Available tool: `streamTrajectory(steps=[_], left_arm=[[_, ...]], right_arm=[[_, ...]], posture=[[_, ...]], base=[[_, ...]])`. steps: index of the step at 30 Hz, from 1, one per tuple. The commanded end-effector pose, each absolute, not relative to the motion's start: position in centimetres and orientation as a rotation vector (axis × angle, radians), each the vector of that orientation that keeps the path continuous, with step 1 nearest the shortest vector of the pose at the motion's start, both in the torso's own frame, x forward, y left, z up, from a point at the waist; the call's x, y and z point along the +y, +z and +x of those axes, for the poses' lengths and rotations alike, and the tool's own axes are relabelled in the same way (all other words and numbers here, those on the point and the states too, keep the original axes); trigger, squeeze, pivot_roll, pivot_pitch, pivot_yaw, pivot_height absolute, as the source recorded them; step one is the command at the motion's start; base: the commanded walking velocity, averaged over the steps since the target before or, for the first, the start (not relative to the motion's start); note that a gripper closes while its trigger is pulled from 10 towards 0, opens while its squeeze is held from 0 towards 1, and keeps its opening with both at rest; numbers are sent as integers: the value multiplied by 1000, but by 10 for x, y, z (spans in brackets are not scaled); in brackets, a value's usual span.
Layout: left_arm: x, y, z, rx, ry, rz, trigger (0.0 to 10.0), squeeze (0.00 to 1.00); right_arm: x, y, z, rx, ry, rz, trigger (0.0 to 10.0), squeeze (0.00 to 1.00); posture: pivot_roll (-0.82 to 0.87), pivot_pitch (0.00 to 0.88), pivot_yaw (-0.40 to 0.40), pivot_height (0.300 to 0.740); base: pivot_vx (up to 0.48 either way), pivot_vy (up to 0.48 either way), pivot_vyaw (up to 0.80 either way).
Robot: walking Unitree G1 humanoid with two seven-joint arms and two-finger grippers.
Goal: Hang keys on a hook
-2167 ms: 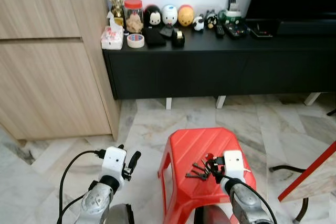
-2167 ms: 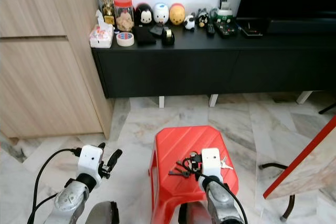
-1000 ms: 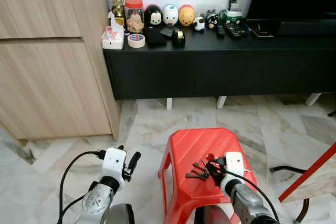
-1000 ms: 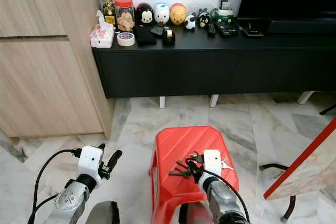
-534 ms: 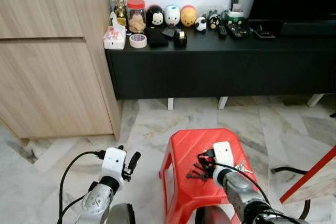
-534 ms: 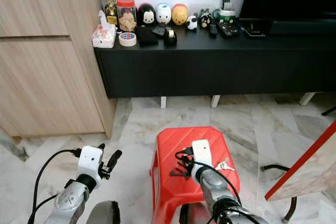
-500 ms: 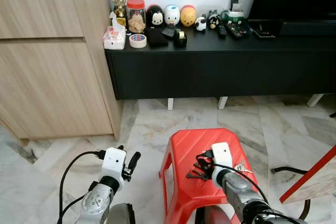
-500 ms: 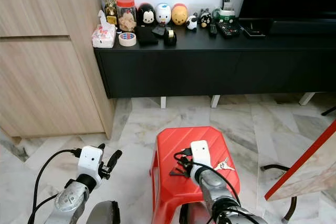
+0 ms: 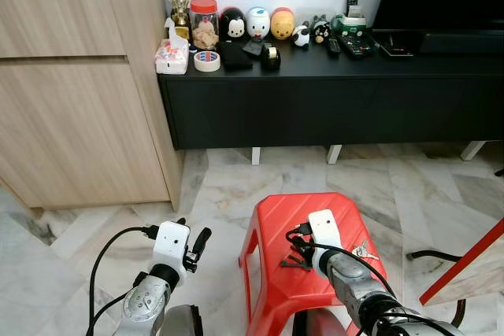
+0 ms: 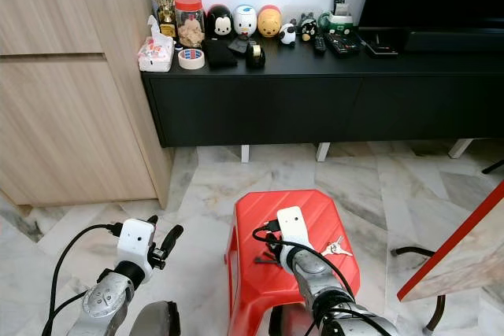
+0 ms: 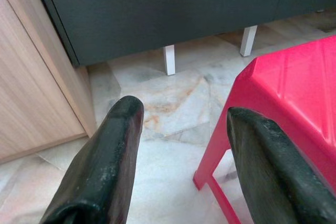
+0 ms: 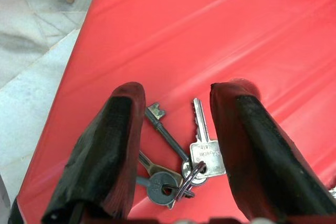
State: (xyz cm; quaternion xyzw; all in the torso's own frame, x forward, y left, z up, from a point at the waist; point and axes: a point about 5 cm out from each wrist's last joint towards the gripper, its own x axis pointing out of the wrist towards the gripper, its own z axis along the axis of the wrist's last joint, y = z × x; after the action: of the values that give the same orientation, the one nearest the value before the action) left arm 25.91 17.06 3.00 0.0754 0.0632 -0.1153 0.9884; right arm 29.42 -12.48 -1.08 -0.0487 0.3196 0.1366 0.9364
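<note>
The right gripper [image 12: 176, 111] hovers with fingers spread over the bunch of keys [image 12: 181, 153] on the red stool [image 9: 276, 226]; the left gripper [image 11: 181, 121] hangs idle, fingers parted.

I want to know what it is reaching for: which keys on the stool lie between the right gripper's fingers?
The ringed bunch of dark keys lies between the open right gripper; the separate silver keys lie beside the arm.
</note>
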Motion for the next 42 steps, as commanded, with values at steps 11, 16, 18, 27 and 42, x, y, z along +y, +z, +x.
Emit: streamTrajectory(steps=[11, 16, 18, 27, 42], left_arm=[[170, 29, 258, 128, -231, 148, 10000, 0], [170, 29, 258, 128, -231, 148, 10000, 0], [170, 29, 258, 128, -232, 149, 10000, 0], [170, 29, 260, 126, -234, 149, 10000, 0], [170, 29, 259, 127, -232, 149, 10000, 0]], right_arm=[[-128, -14, 290, 624, 246, -104, 10000, 0], [-130, -14, 289, 613, 228, -96, 10000, 0], [-131, -15, 288, 612, 227, -93, 10000, 0], [-128, -16, 288, 649, 269, -111, 10000, 0], [-131, -21, 284, 690, 248, -140, 10000, 0]], posture=[[82, 0, -75, 599], [82, 0, -75, 599], [82, 0, -75, 599], [82, 0, -73, 599], [82, 0, -75, 599]], base=[[0, 0, 0], [0, 0, 0], [0, 0, 0], [0, 0, 0], [0, 0, 0]])
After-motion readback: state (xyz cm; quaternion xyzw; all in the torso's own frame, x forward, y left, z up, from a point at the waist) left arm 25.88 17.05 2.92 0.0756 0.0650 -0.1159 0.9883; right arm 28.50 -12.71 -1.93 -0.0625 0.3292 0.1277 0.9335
